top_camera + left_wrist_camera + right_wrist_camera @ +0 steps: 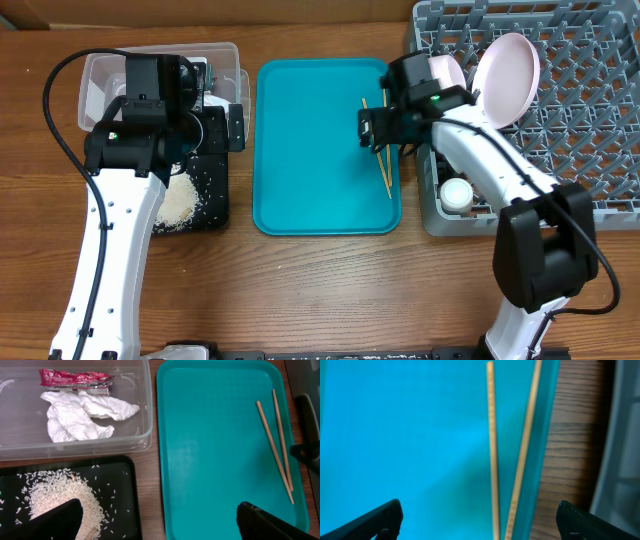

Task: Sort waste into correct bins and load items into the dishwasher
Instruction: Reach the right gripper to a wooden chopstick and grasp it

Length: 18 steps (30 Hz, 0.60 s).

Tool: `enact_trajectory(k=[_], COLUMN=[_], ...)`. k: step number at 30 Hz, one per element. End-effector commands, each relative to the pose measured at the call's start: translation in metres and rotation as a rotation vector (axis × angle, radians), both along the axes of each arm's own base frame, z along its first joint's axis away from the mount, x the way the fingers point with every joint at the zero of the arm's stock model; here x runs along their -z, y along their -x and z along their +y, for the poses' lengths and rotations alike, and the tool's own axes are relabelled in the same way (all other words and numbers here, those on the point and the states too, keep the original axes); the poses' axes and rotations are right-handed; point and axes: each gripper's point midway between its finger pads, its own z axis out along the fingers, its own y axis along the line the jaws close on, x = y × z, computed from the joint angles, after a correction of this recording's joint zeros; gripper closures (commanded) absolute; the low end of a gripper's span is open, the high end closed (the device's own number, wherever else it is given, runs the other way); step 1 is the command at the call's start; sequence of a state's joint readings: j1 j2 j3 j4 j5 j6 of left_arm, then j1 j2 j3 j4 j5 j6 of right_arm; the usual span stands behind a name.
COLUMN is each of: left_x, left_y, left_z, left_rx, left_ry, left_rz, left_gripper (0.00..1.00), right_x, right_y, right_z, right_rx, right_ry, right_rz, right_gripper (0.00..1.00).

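Two wooden chopsticks (385, 165) lie along the right edge of the teal tray (310, 150); they also show in the left wrist view (274, 435) and the right wrist view (492, 450). My right gripper (380, 130) (480, 522) is open and straddles them from above. My left gripper (225, 128) (157, 525) is open and empty over the gap between the black tray (117, 485) and the teal tray. The clear tub (75, 450) holds the red wrapper (75, 377) and white tissue (80, 415). Rice (55, 495) is heaped in the black tray.
The grey dish rack (590, 130) stands at the right with a large pinkish plate (508, 75) upright, a smaller pinkish dish (448, 68) beside it, and a white cup (457, 193) at its near left. Bare wood table lies in front.
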<state>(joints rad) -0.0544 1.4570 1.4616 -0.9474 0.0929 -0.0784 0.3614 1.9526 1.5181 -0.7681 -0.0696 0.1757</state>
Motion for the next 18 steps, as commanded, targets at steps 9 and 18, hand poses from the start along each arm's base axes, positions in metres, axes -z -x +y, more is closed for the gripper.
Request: enact_trajectory(k=[9,18], left_x=[-0.010,-0.010], left_y=[-0.002,-0.002], left_z=[0.000,0.000], left_rx=[-0.011,-0.011], left_ry=[0.013,0.013], left_rz=[-0.027,-0.026], left_gripper=[0.00,0.00], right_x=[-0.005,0.031], right_y=[-0.002,-0.001], right_z=[0.012,0.013], right_rx=[-0.067,-0.104], right_ry=[0.062,0.081], right_rz=[-0.075,-0.071], right_gripper=[0.03,0.19])
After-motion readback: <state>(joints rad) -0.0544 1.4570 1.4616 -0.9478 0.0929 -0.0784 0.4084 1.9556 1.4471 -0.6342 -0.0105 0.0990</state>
